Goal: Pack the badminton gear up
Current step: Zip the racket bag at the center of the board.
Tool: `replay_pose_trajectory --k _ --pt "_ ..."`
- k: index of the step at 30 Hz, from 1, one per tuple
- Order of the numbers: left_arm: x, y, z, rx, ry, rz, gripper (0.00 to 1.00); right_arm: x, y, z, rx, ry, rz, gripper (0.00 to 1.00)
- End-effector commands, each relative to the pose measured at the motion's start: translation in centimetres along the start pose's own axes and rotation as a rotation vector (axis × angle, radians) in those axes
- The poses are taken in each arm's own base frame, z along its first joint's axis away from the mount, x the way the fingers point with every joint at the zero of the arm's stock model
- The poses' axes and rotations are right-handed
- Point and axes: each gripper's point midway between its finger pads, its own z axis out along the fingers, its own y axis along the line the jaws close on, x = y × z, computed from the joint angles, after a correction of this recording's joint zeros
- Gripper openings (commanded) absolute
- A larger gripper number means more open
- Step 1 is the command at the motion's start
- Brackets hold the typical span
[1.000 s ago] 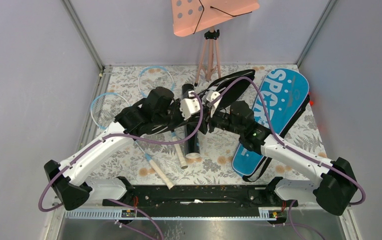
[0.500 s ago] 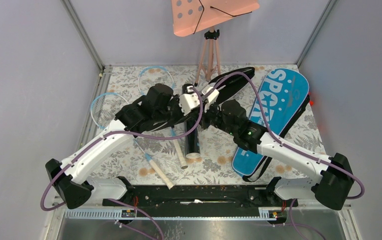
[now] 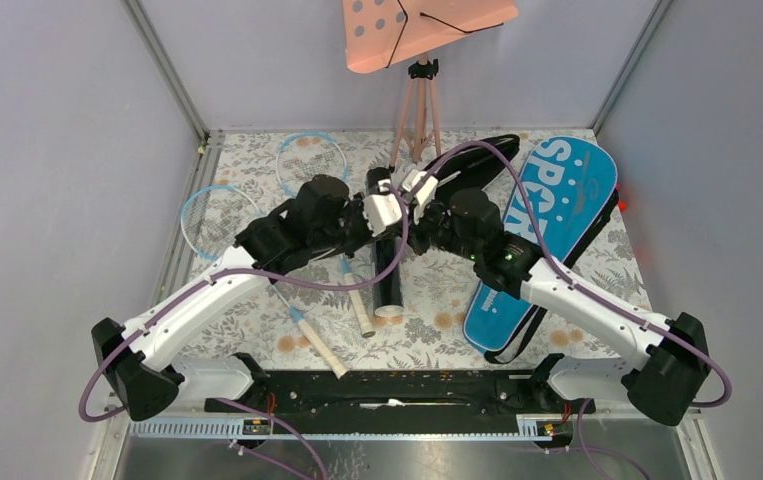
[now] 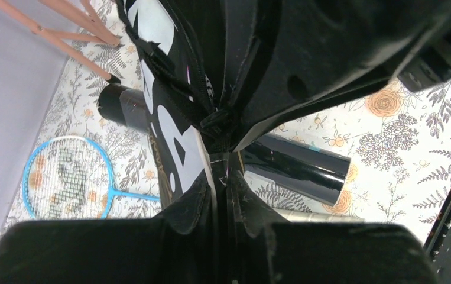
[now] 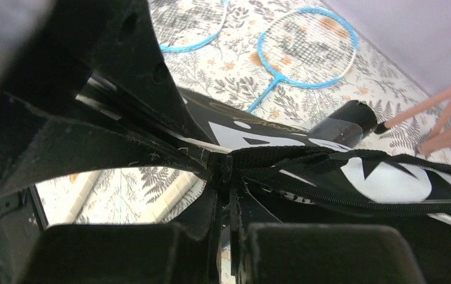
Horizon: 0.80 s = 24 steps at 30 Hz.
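Left jaws were clamped on an edge of the black bag (image 5: 376, 177) near its zip. Right jaws were likewise pinched on its strap, with the bag held up between them over the mid-rear tabletop (image 3: 437, 318). Beneath it lay the black tube (image 3: 388, 285), unpacked. Two light-blue rackets (image 3: 309, 160) lay loose at left and the blue bag (image 3: 557, 215) lay flat at right. Judgement: packing had barely begun, with nothing seen stowed.

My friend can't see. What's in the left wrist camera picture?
The left gripper pinches the edge of a black bag with white lettering. Behind it, a black tube and a blue-hooped racket lie on the flowery table.
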Motion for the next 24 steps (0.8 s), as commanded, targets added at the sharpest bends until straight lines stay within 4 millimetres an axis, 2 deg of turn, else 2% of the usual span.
replay_pose_trajectory --k 1,3,9,15,20,24 --pt "0.0 -0.8 -3.8 0.013 -0.017 0.062 0.00 7.7 -9.8 -3.2 0.258 0.255 -0.198 0.00" --pt "0.3 -1.2 -3.8 0.035 -0.011 0.075 0.00 8.2 -9.7 -3.4 0.192 0.276 -0.245 0.00" --pt "0.9 -2.1 -4.1 0.084 -0.004 0.111 0.00 8.7 -11.2 -4.2 0.111 0.298 -0.295 0.00" --pt "1.3 -2.5 -4.5 0.101 -0.007 0.133 0.00 9.3 -13.0 -4.8 0.100 0.300 -0.339 0.00" --pt "1.5 -2.6 -4.6 0.104 0.002 0.141 0.00 10.7 -13.0 -6.0 0.019 0.388 -0.357 0.00" --pt "1.6 -2.8 -4.5 0.116 0.002 0.149 0.00 11.2 -13.5 -6.1 0.028 0.437 -0.343 0.00"
